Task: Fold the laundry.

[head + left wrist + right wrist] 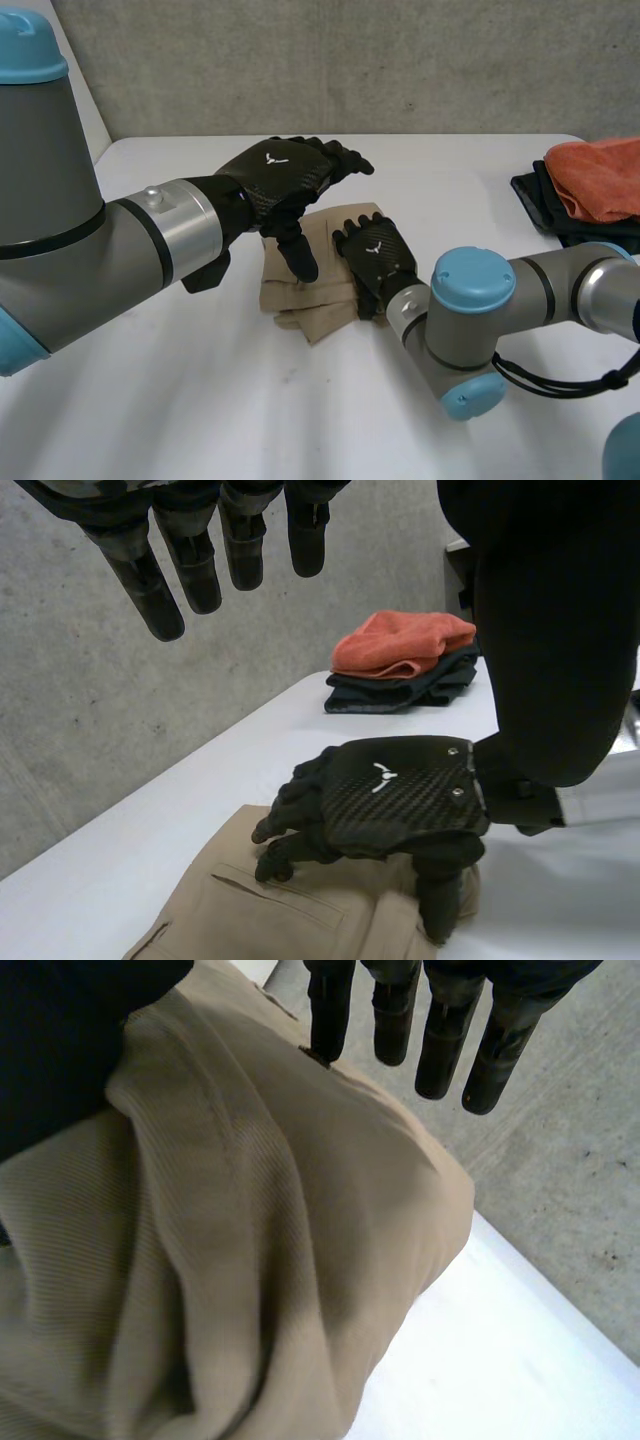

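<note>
A folded beige garment (300,290) with a pocket seam lies in the middle of the white table (180,400). My right hand (375,255) rests on its right part, palm down, with the fingers relaxed on the cloth and the thumb down at the cloth's edge. In the right wrist view the fingertips (440,1030) show past the beige garment's edge, mostly against the grey wall. My left hand (290,175) hovers above the garment's far left side, fingers straight and holding nothing. From the left wrist, the left hand's fingers (190,570) hang in the air above the right hand (400,795) and the garment (260,910).
An orange cloth (600,175) lies on top of folded black cloth (545,205) at the table's right edge; both also appear beyond the right hand as orange cloth (400,645) and black cloth (400,690). A grey wall (350,60) backs the table.
</note>
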Controlling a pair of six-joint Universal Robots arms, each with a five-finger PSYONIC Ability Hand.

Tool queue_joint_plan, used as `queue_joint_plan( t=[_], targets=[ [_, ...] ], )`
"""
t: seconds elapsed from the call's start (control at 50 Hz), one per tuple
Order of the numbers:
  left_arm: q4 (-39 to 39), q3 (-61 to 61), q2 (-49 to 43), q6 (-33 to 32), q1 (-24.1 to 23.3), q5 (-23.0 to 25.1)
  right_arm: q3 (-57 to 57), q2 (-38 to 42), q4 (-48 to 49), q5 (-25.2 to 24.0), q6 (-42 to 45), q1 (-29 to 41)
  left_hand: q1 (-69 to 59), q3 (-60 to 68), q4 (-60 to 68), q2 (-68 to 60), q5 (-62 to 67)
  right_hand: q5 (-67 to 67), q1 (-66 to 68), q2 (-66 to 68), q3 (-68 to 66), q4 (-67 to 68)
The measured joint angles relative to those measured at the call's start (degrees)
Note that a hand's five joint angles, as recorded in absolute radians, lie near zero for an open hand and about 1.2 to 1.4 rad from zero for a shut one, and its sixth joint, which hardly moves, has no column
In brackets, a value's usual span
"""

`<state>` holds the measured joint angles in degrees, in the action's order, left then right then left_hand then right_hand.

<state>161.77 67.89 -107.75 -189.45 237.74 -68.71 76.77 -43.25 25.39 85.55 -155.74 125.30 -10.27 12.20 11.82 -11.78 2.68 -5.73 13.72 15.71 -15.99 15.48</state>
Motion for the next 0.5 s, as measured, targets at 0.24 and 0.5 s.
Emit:
queue_joint_plan(
  t=[0.24, 0.5],
  targets=[
    [0.1, 0.1, 0.4, 0.1, 0.1, 0.0, -9.7, 4.7, -0.8, -1.8, -0.4, -0.1, 0.0, 0.0, 0.0, 0.0, 0.0, -20.6, 18.8, 27.2, -26.7, 26.8],
    [0.1, 0.3, 0.4, 0.1, 0.0, 0.0, -18.8, 8.6, -7.4, -3.4, -1.2, -0.9, -0.2, 0.0, 0.0, 0.0, 0.0, -42.9, 34.3, 50.0, -46.7, 52.4]
  ],
)
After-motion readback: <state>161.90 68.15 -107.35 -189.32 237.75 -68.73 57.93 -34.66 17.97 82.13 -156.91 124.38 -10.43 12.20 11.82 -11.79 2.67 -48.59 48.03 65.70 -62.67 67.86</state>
